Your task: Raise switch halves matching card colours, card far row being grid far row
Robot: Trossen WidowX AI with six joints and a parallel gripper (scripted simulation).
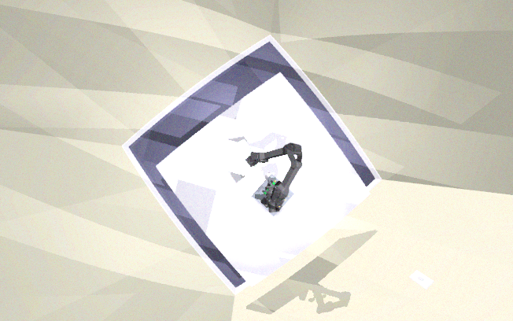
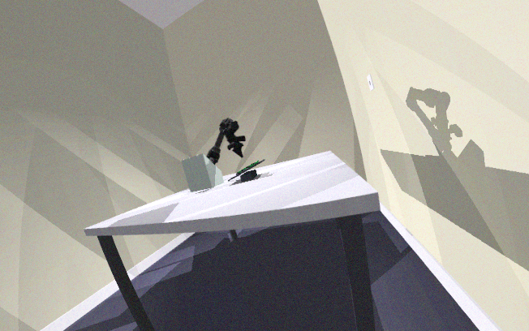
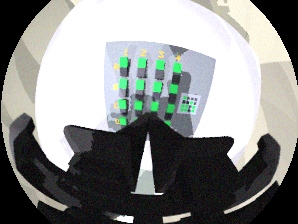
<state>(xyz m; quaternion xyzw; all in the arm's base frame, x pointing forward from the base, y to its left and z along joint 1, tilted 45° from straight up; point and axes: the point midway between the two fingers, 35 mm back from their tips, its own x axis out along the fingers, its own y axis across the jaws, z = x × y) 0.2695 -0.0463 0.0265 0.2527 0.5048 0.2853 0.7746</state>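
The grey panel (image 3: 112,54) (image 2: 233,178) (image 1: 290,193) stands tilted. It carries a grid of green and dark grey switches, columns 1 to 4 and rows A to D. Switch A1 (image 3: 124,66) and switch A4 (image 3: 177,72) are at the grid's far corners in the wrist view. Row D is partly hidden behind the fingers. Which halves are raised is hard to tell. The small card (image 3: 189,104) is right of the grid; its squares are too small to read surely. My gripper (image 3: 149,119) (image 2: 242,156) is shut and empty, held above the panel, not touching it.
A pale grey-green box (image 2: 199,174) stands on the white table (image 2: 284,186) beside the arm in the exterior view. A black block (image 2: 248,175) is beneath the panel. The arm's forearm covers part of the panel in the top view.
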